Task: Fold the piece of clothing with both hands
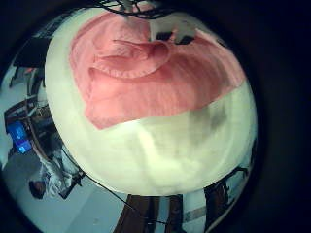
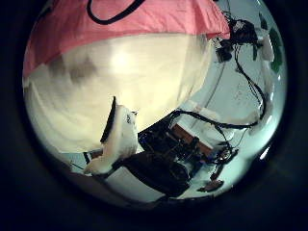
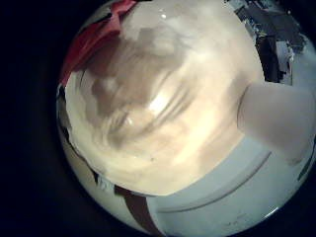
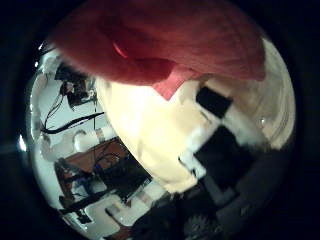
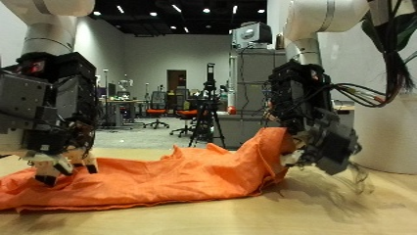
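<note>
An orange garment [image 5: 183, 176] lies stretched along the pale wooden table [image 5: 260, 213]. Its end by my right hand [image 5: 319, 142] rises in a peak, and that hand's curled fingers pinch the raised edge. In the right thumb side palm view the cloth [image 4: 160, 40] hangs close to the palm, beside my fingers [image 4: 215, 140]. My left hand [image 5: 59, 157] hovers at the garment's other end, fingers relaxed and pointing down, holding nothing. From that palm the cloth [image 1: 155, 78] lies rumpled on the table [image 1: 165, 155], and one finger [image 2: 115, 140] shows over bare wood.
Bare table [image 3: 168, 89] lies under my right palm, with a strip of cloth [image 3: 89, 44] at its edge. Beyond the table stand a tripod [image 5: 208, 108], a tall cabinet [image 5: 254, 93] and office chairs.
</note>
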Controlling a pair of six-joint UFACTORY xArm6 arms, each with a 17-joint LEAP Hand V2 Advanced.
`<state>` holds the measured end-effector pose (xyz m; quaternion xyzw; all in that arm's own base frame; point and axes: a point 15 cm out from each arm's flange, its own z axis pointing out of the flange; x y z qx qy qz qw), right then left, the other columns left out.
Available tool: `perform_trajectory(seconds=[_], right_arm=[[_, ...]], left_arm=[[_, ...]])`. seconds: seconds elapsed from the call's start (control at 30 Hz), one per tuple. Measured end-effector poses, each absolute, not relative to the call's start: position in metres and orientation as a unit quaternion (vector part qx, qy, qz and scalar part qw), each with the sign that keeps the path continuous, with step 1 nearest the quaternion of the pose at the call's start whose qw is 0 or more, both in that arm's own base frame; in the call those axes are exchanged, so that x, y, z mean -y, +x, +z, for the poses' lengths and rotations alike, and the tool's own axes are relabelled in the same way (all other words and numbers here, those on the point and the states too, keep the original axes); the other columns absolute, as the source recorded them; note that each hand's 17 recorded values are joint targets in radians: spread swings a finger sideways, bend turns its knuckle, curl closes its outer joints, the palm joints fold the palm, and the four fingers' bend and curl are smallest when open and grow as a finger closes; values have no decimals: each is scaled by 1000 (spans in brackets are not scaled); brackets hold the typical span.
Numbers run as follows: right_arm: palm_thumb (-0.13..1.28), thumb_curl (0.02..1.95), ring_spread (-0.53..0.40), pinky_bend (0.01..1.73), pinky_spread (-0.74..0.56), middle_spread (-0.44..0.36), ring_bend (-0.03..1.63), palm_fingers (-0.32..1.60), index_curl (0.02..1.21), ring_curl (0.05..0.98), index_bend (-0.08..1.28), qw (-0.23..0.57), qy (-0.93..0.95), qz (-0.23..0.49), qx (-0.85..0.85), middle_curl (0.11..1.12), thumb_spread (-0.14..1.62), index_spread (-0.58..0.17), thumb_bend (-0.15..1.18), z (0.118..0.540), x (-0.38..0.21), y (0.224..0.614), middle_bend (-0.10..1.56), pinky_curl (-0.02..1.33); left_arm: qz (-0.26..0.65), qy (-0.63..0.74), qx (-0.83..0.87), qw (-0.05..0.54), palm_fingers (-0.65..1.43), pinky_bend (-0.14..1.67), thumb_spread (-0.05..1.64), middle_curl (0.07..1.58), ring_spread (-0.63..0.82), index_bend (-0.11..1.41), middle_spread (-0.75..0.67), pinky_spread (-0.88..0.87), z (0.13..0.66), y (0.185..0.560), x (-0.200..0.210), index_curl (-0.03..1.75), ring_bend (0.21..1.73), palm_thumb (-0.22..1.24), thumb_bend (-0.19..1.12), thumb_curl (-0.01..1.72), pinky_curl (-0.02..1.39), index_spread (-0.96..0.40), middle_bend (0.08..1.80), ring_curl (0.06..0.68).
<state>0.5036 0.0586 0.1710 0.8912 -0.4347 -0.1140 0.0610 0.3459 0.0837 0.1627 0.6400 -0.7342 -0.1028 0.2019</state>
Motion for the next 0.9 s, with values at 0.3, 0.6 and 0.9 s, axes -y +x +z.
perform_trajectory(seconds=[0.3, 0.6, 0.9], right_arm=[[1017, 426, -243, 914, -446, -165, 1153, 1322, 712, 523, 814, 69, 889, -128, 434, 642, 1158, -336, 48, 175, -50, 482, 1082, 500], [1129, 506, -226, 1181, -365, -148, 1305, 1149, 841, 618, 946, 66, 869, -145, 468, 728, 1237, -316, 85, 202, 17, 420, 1245, 642], [1142, 557, -219, 1225, -325, -141, 1341, 1107, 894, 652, 979, 56, 858, -140, 491, 756, 1252, -305, 66, 237, 63, 388, 1279, 680]], left_arm=[[-104, 640, 733, 207, -43, 314, 1415, 246, 554, 153, 346, 494, 159, 343, -85, 270, 415, 483, -6, 307, 316, 79, 177, 228], [-105, 640, 734, 202, -40, 312, 1417, 248, 553, 154, 345, 493, 164, 340, -94, 272, 420, 484, -6, 308, 316, 80, 178, 227], [-100, 638, 737, 201, -39, 315, 1417, 251, 545, 153, 345, 492, 175, 336, -99, 272, 417, 484, -6, 308, 319, 80, 178, 226]])
